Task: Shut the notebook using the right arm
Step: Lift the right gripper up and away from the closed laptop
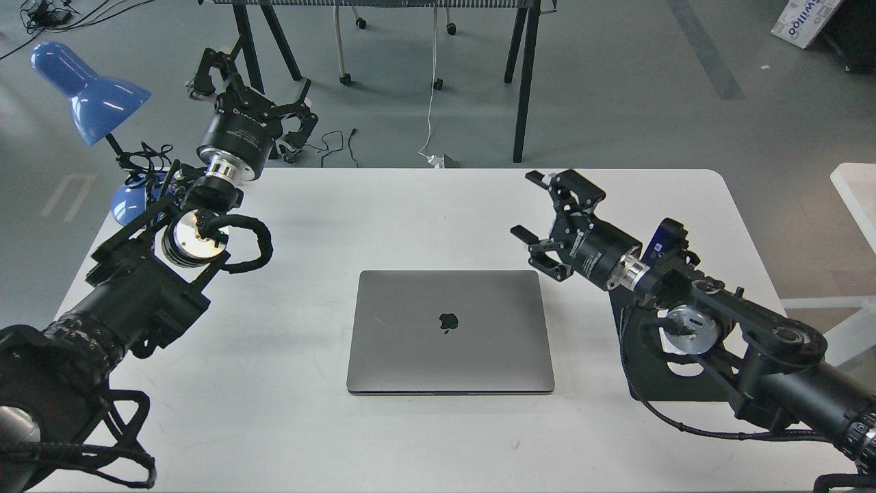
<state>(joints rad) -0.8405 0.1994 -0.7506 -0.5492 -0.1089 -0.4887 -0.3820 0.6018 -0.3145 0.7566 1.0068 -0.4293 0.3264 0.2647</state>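
Note:
The notebook (449, 331) lies shut and flat on the white table (438, 205), its grey lid with the black apple logo facing up. My right gripper (530, 205) is open and empty. It hangs in the air above the table, up and to the right of the notebook's far right corner, clear of the lid. My left gripper (250, 79) is open and empty, raised past the table's far left corner near the lamp.
A blue desk lamp (85, 89) stands at the table's far left corner. A flat black mouse pad (674, 380) lies right of the notebook, partly under my right arm. Table legs and cables are on the floor beyond the far edge.

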